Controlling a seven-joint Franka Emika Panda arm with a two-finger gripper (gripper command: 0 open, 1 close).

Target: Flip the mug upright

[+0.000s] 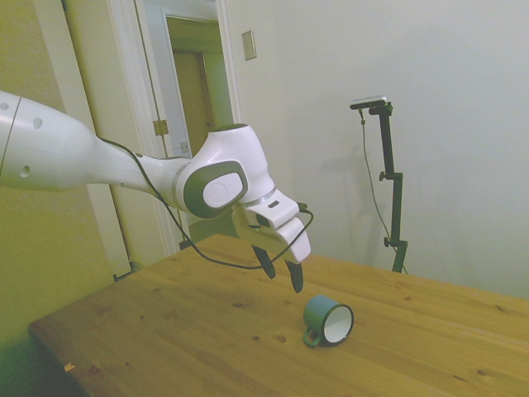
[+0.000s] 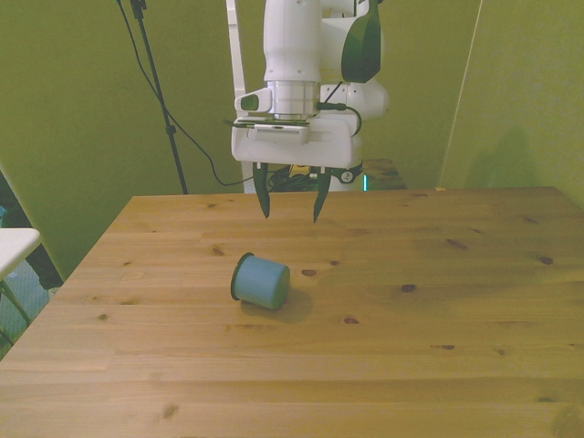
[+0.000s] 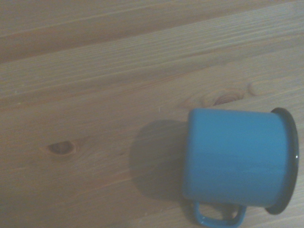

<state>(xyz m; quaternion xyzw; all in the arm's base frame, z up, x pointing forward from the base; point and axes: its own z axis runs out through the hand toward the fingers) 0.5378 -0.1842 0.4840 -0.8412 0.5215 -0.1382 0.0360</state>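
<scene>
The mug (image 1: 327, 321) lies on its side on the wooden worktop (image 1: 190, 331), not yet upright. In the side view its white mouth faces the camera and slightly right, with the loop handle (image 1: 312, 337) low against the wood. From the front, the mug (image 2: 261, 281) shows its closed base; its long axis runs roughly level, base toward the camera and the front view's right, mouth away and toward the front view's left. The wrist camera catches the blue body (image 3: 235, 159), the dark rim and the handle lying beside the wood grain. The tool (image 2: 291, 205) hangs above and behind the mug, clear of it, fingers spread apart and holding nothing, tips pointing down.
</scene>
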